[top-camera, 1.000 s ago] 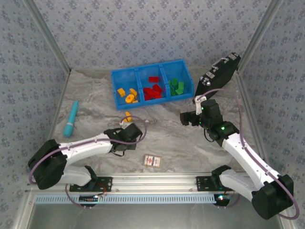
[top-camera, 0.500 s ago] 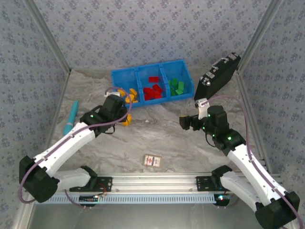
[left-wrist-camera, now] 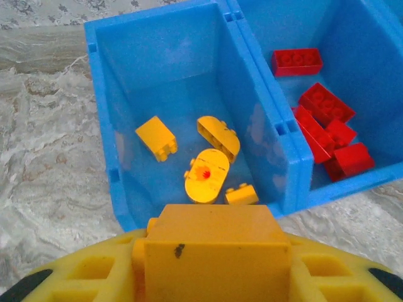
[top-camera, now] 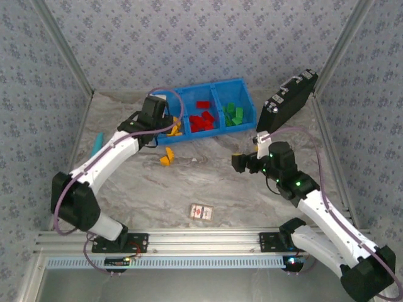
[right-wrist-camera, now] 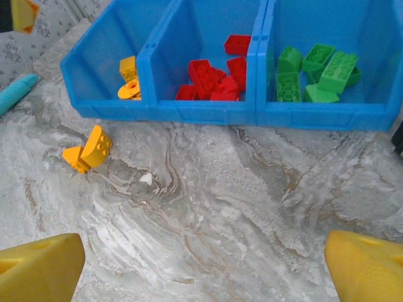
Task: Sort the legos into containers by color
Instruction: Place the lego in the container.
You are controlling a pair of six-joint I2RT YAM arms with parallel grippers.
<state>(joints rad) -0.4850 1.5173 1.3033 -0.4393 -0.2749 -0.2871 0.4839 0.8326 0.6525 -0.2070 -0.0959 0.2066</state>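
Robot lab test cell, not a home. The patterned wallpaper panels [top-camera: 189,38] are just backdrop sheets held between bare aluminium posts [top-camera: 63,47]. Marble-look tabletop [top-camera: 220,182] boxed in on three sides, with two small white-and-black arms [top-camera: 112,152] bolted to a slotted aluminium rail [top-camera: 201,239] at the front edge.

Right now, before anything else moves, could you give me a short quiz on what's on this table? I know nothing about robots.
1. Fill in: the red bricks lie in the ___ compartment of the blue tray.
2. What does the left gripper hold? A: nothing. B: a yellow-orange brick. C: one of the red bricks.
3. True or false: the right gripper is shut.

Key: 1 middle; 2 B; 3 false, it is open above the table.
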